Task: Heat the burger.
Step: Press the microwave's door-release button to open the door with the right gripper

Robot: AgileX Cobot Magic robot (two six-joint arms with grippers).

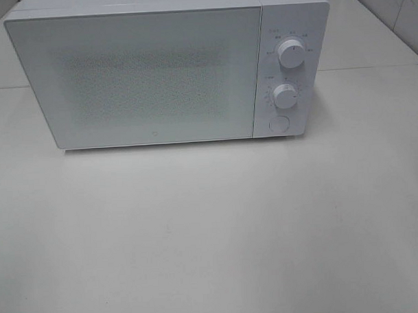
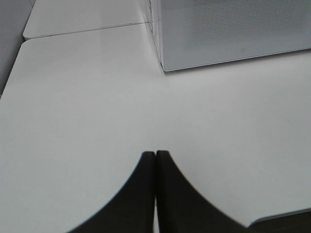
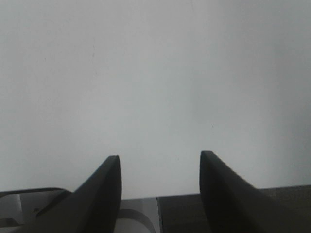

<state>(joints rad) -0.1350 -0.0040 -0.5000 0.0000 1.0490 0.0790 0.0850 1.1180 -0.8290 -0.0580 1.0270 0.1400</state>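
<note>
The burger is out of view in all three views. A white microwave (image 1: 158, 72) stands at the back of the white table (image 1: 211, 225) with its door closed, and its lower corner (image 2: 233, 39) shows in the left wrist view. Neither arm appears in the exterior high view. My left gripper (image 2: 155, 154) hovers over bare table, its two dark fingers pressed together with nothing between them. My right gripper (image 3: 160, 160) is open over bare table, nothing between its fingers.
The microwave has two white knobs (image 1: 290, 54) and a round button (image 1: 279, 123) on its right panel. A second table surface (image 1: 370, 41) lies behind, separated by a seam. The table's left edge (image 2: 12, 73) shows in the left wrist view.
</note>
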